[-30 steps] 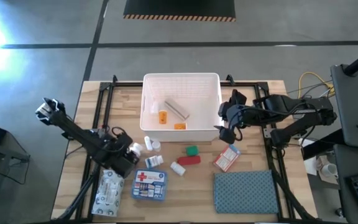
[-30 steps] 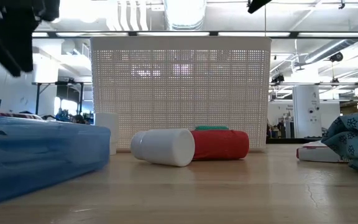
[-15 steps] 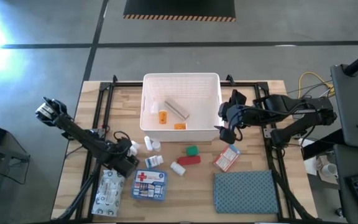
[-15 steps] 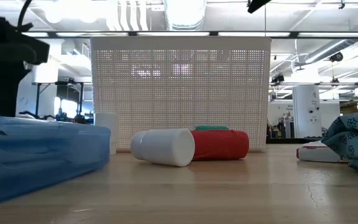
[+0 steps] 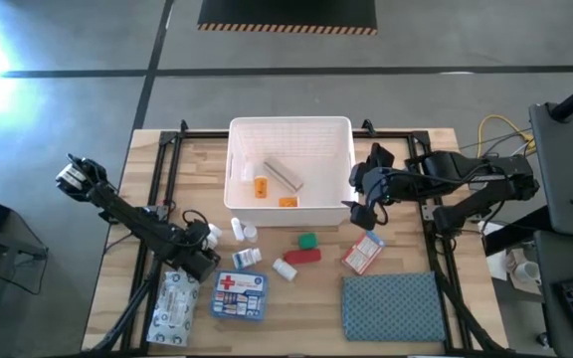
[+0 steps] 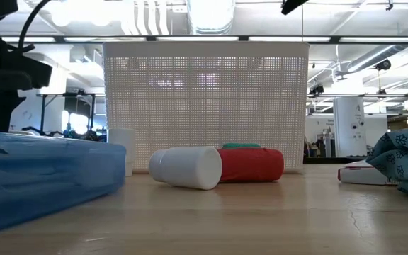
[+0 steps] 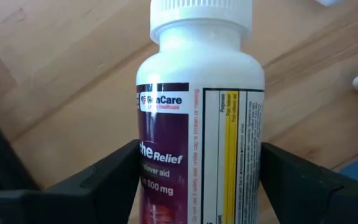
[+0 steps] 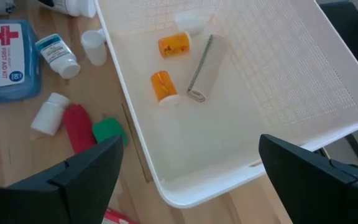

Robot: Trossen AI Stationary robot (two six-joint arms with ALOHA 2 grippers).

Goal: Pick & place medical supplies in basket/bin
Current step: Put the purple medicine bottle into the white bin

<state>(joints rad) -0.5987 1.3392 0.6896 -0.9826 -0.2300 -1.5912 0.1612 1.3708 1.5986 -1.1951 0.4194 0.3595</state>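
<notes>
White plastic basket sits at the upper centre of the high view and already holds a few supplies: two orange vials, a grey strip and a small white piece near its left wall. Most of the job is left, judging by what lies on the wood below it in the frame: a blue first-aid box, a white patterned packet, a red pack with a green pack just above it, a red-and-white carton, and several small white bottles.

One pill bottle lies between the fingers of the left gripper, lower left of the basket; the fingers flank its sides closely, but whether they press it I cannot tell. The right gripper hangs wide apart and empty by the basket's right rim. A blue-grey cloth lies at lower right.
</notes>
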